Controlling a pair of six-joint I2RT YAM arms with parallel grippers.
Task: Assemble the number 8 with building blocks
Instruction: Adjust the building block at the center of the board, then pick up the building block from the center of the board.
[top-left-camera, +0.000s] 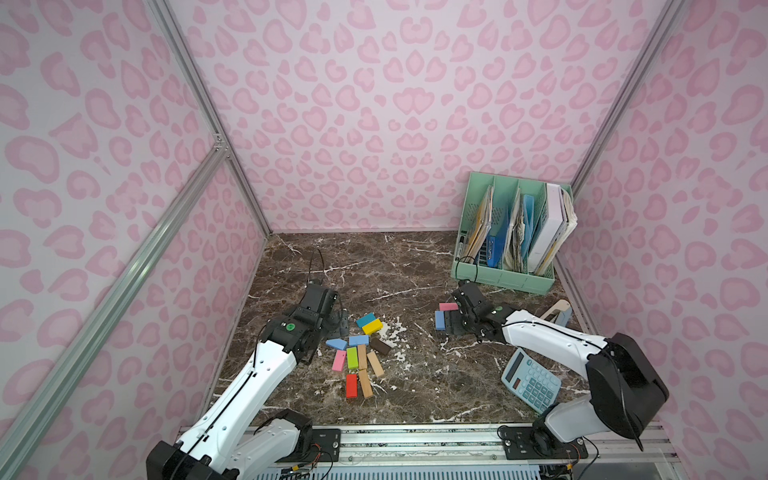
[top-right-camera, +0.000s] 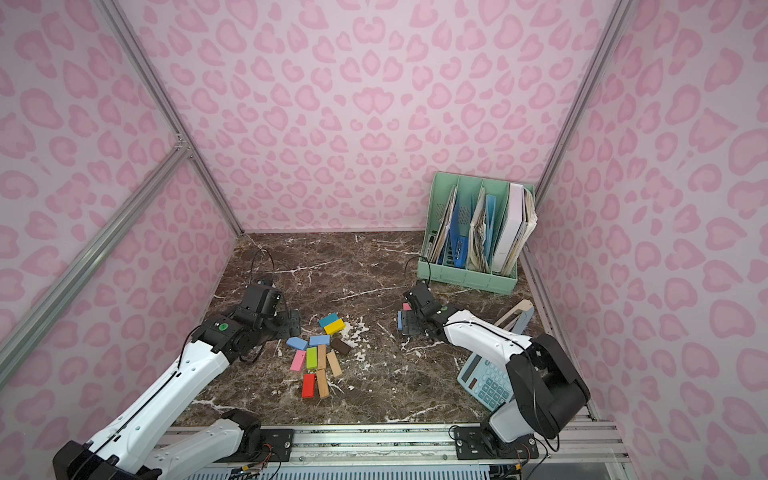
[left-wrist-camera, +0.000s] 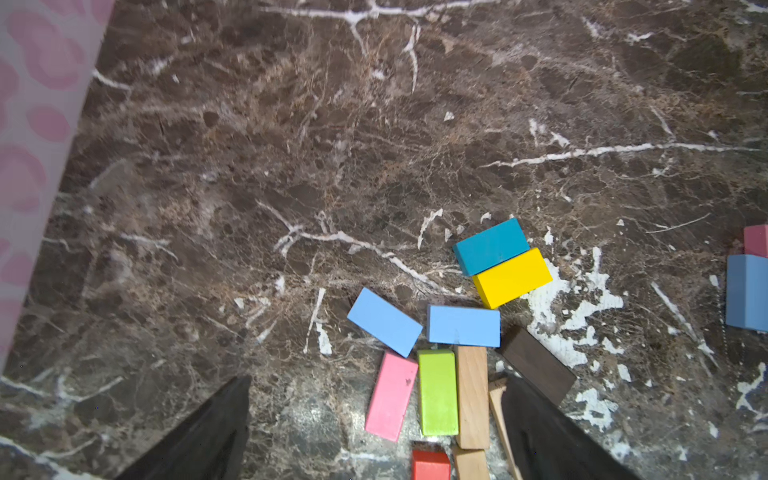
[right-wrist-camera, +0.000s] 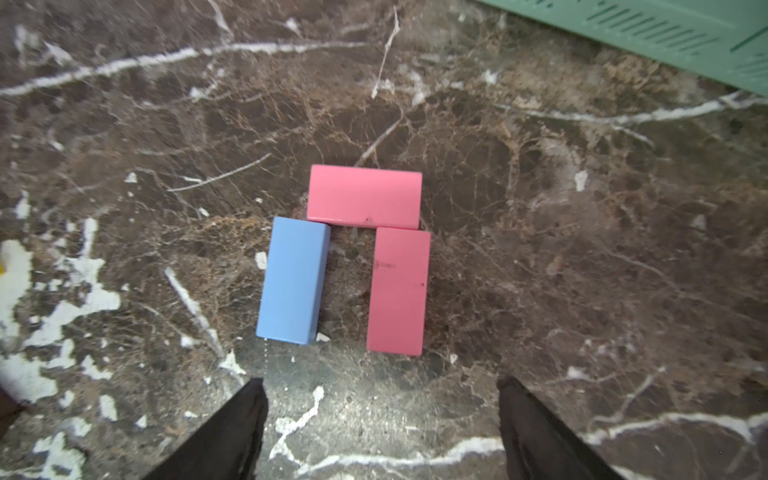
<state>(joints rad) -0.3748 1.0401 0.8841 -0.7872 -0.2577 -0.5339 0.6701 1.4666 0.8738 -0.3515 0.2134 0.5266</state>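
Observation:
A loose heap of building blocks lies left of the table's middle: teal (top-left-camera: 365, 320), yellow (top-left-camera: 372, 326), two light blue (top-left-camera: 358, 340), dark brown (top-left-camera: 380, 345), pink (top-left-camera: 339, 360), green (top-left-camera: 352, 358), several tan (top-left-camera: 375, 363) and red (top-left-camera: 351, 385). My left gripper (top-left-camera: 338, 326) hovers open at the heap's far left edge, holding nothing; in the left wrist view the pink brick (left-wrist-camera: 391, 395) and green brick (left-wrist-camera: 437, 392) show between its fingers. To the right, three bricks form an arch: pink across (right-wrist-camera: 364, 196), light blue (right-wrist-camera: 294, 280) and pink (right-wrist-camera: 399, 291) as legs. My right gripper (right-wrist-camera: 381, 380) stands open and empty just short of them.
A mint file rack (top-left-camera: 505, 274) full of folders stands at the back right. A pale blue calculator (top-left-camera: 530, 384) lies under my right arm near the front. A beige and grey-blue stapler sits by the right wall. Pink patterned walls close in on three sides.

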